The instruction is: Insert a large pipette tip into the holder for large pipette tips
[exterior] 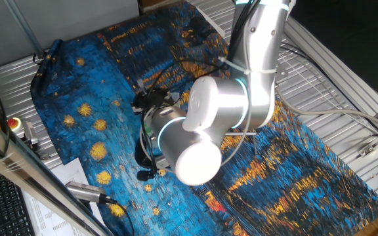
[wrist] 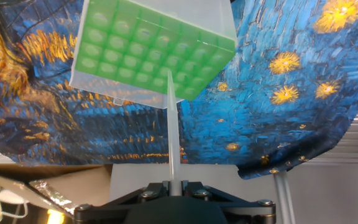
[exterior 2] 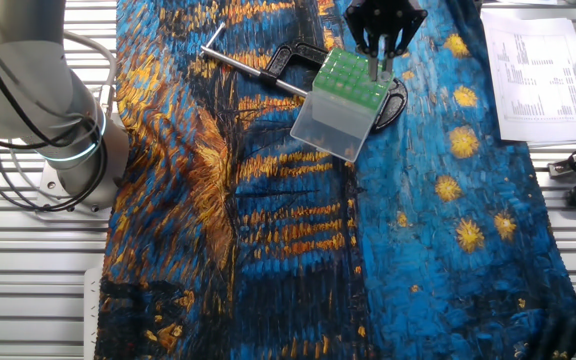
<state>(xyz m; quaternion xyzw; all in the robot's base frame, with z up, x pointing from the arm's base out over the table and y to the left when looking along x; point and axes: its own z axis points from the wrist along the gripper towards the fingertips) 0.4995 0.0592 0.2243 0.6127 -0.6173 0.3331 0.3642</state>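
Note:
The holder (exterior 2: 340, 104) is a translucent whitish box with a bright green perforated top (wrist: 148, 48). It stands on the painted cloth beside a black clamp. My gripper (exterior 2: 379, 62) hangs right over its far right part, shut on the large pipette tip (wrist: 173, 130). The tip is a thin clear tapering tube that runs from my jaws up to the green grid, its point at a hole (wrist: 169, 76) near the grid's right edge. In the one fixed view the arm hides the holder and the tip.
A black C-shaped clamp (exterior 2: 294, 58) with a grey screw rod (exterior 2: 240, 63) lies just behind the holder. A printed sheet (exterior 2: 538, 70) and a keyboard lie at the right. The arm's base (exterior 2: 43, 110) stands at the left on the metal table.

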